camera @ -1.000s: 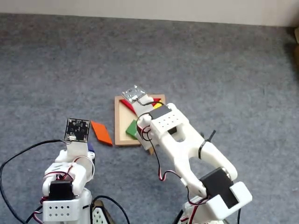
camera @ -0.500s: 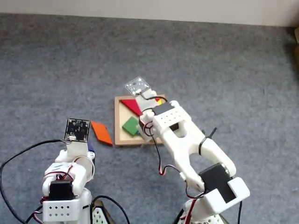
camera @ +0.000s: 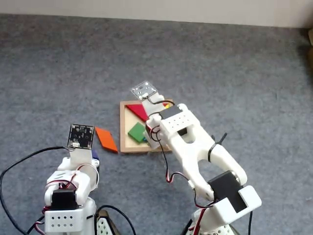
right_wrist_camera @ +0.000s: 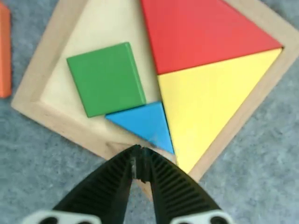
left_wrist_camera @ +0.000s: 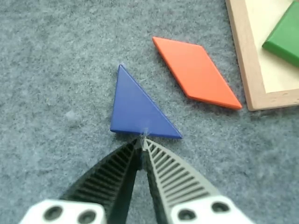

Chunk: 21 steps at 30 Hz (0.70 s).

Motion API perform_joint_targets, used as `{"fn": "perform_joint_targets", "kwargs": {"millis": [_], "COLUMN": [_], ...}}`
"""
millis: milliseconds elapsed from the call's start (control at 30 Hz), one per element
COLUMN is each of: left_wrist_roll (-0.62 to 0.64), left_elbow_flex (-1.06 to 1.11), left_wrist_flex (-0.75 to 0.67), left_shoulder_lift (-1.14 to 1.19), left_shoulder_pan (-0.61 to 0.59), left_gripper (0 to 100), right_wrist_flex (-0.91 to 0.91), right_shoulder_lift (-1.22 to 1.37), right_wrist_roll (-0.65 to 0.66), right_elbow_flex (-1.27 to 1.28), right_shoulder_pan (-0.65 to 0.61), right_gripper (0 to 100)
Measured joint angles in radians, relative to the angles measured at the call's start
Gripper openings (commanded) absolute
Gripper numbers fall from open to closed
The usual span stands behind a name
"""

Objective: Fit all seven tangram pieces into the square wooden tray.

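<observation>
Tray (camera: 124,142) on grey carpet (camera: 234,73), four pieces inside:
- red triangle (right_wrist_camera: 201,32) and yellow triangle (right_wrist_camera: 210,98) seated edge to edge, each along a tray wall.
- green square (right_wrist_camera: 106,78) loose on the tray floor just beside the red one, askew to the walls, bare floor around it.
- light-blue triangle (right_wrist_camera: 142,122) between the green square and the tray rim, a short side against the yellow.

Outside the tray:
- orange parallelogram (left_wrist_camera: 196,72) flat on the carpet, just beside the tray's rim on the left arm's side.
- dark-blue triangle (left_wrist_camera: 138,109) one step further from the tray, near the orange piece, not touching it.

Left gripper (left_wrist_camera: 141,142): fingers closed together, holding nothing, tips right at the dark-blue triangle's edge; can't tell if touching.
Right gripper (right_wrist_camera: 140,156): fingers closed, empty, above the tray rim next to the light-blue triangle.
</observation>
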Motion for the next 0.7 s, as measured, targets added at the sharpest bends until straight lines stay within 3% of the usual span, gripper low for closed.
{"fn": "perform_joint_targets", "kwargs": {"millis": [133, 467, 700], "left_wrist_roll": [0.0, 0.0, 0.0], "left_elbow_flex": [0.0, 0.0, 0.0], "left_wrist_flex": [0.0, 0.0, 0.0], "left_shoulder_lift": [0.0, 0.0, 0.0], "left_shoulder_pan": [0.0, 0.0, 0.0], "left_gripper": [3, 3, 3], "right_wrist_flex": [0.075, 0.13, 0.13], "right_shoulder_lift": [0.0, 0.0, 0.0], "right_wrist_roll": [0.0, 0.005, 0.091], "right_elbow_flex": [-0.038, -0.044, -0.044], "right_shoulder_pan": [0.003, 0.006, 0.006], "right_gripper": [20.1, 20.2, 20.2]}}
